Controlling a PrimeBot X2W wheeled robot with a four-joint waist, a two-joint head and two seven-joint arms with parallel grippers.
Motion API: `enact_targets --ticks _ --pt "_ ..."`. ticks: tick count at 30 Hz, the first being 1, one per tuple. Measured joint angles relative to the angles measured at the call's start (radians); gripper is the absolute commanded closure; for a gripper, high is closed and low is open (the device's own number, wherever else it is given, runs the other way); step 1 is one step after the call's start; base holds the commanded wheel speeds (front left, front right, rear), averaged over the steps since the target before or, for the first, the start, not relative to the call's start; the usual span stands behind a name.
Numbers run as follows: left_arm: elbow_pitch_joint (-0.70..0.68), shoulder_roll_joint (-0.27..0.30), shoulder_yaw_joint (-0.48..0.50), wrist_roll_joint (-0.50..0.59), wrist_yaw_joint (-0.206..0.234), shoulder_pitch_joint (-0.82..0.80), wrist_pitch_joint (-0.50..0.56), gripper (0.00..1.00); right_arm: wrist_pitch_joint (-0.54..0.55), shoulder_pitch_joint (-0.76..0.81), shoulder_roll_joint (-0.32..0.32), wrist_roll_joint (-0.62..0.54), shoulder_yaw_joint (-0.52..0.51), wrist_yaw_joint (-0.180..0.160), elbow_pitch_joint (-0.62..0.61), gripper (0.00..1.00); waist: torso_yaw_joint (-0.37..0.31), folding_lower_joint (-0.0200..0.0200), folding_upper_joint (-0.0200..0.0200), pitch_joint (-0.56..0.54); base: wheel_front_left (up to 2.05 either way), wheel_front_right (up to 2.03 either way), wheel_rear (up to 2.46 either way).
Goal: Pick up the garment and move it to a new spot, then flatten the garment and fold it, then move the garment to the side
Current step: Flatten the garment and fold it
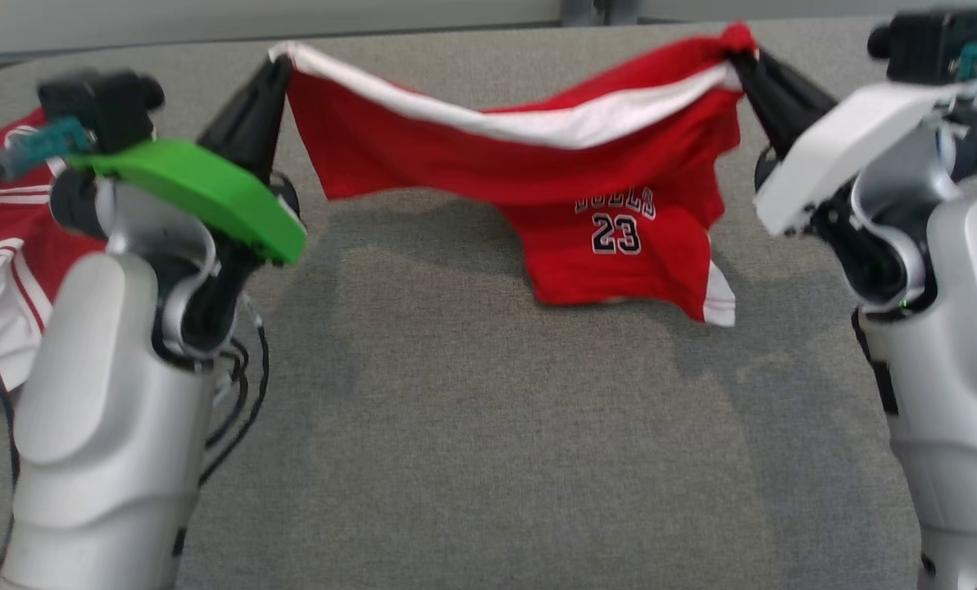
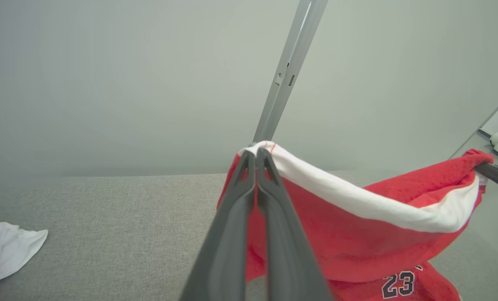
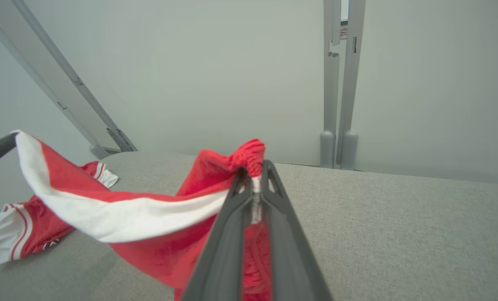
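The garment (image 1: 538, 164) is a pair of red shorts with a white side stripe and the number 23; it hangs stretched in the air between my two grippers above the grey table (image 1: 488, 426). At its left corner my left gripper (image 1: 279, 65) is shut on the white edge; the left wrist view shows the same grip (image 2: 256, 151) and the garment (image 2: 357, 225). My right gripper (image 1: 742, 61) is shut on the bunched red corner at the right, which the right wrist view shows close up (image 3: 253, 167). The lower part of the garment (image 3: 148, 234) sags toward the table.
Another red and white garment (image 1: 5, 246) lies crumpled at the table's left edge, behind my left arm; I also see this other garment (image 3: 31, 217) in the right wrist view. Grey walls and metal posts (image 3: 336, 83) stand beyond the far edge of the table.
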Motion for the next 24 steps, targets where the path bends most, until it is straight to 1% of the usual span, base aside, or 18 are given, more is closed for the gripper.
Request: enact_targets --ticks 2,3,4,7,8,9,10,13,18,24 --pt "-0.002 -0.006 0.003 -0.049 -0.007 -0.095 0.007 1.0 0.012 -0.098 0.013 0.04 -0.007 0.0 0.033 1.0 -0.007 0.0 0.0 0.034 0.0 0.0 0.0" --pt "-0.005 -0.001 -0.005 -0.058 -0.009 -0.142 0.016 1.0 0.021 -0.144 0.015 0.051 -0.007 0.0 0.05 1.0 -0.011 0.0 0.0 0.053 0.0 0.0 0.0" --pt "-0.005 -0.001 -0.005 -0.058 -0.009 -0.142 0.016 1.0 0.021 -0.144 0.015 0.051 -0.007 0.0 0.05 1.0 -0.011 0.0 0.0 0.053 0.0 0.0 0.0" --pt "-0.012 0.029 -0.017 -0.079 -0.011 -0.281 0.02 1.0 0.028 -0.288 -0.006 0.044 -0.003 0.0 0.105 1.0 -0.024 0.0001 0.0 0.113 0.0 0.0 0.0" --pt "-0.021 0.047 -0.021 -0.102 -0.013 -0.373 0.011 1.0 0.024 -0.377 -0.011 0.043 0.008 0.0 0.13 1.0 -0.032 0.0001 0.0 0.156 0.0 0.0 0.0" --pt "-0.028 0.065 -0.029 -0.103 -0.014 -0.416 0.003 1.0 0.016 -0.416 -0.011 0.041 0.015 0.0 0.142 1.0 -0.036 0.0001 0.0 0.178 0.0 0.0 0.0" --pt "-0.028 0.065 -0.029 -0.103 -0.014 -0.416 0.003 1.0 0.016 -0.416 -0.011 0.041 0.015 0.0 0.142 1.0 -0.036 0.0001 0.0 0.178 0.0 0.0 0.0" --pt "-0.028 0.104 -0.028 -0.126 -0.014 -0.523 -0.035 1.0 -0.025 -0.518 -0.013 0.015 0.014 0.0 0.184 1.0 -0.048 0.0002 0.0 0.243 0.0 0.0 0.0" --pt "-0.008 0.129 -0.014 -0.135 -0.015 -0.665 -0.151 1.0 -0.162 -0.652 -0.005 -0.063 -0.026 0.0 0.253 1.0 -0.065 0.0002 0.0 0.341 0.0 0.0 0.0" --pt "0.004 0.141 -0.015 -0.156 -0.016 -0.742 -0.298 1.0 -0.371 -0.734 0.008 -0.161 -0.057 0.001 0.297 1.0 -0.078 0.0003 0.0 0.425 0.0 0.0 0.0"
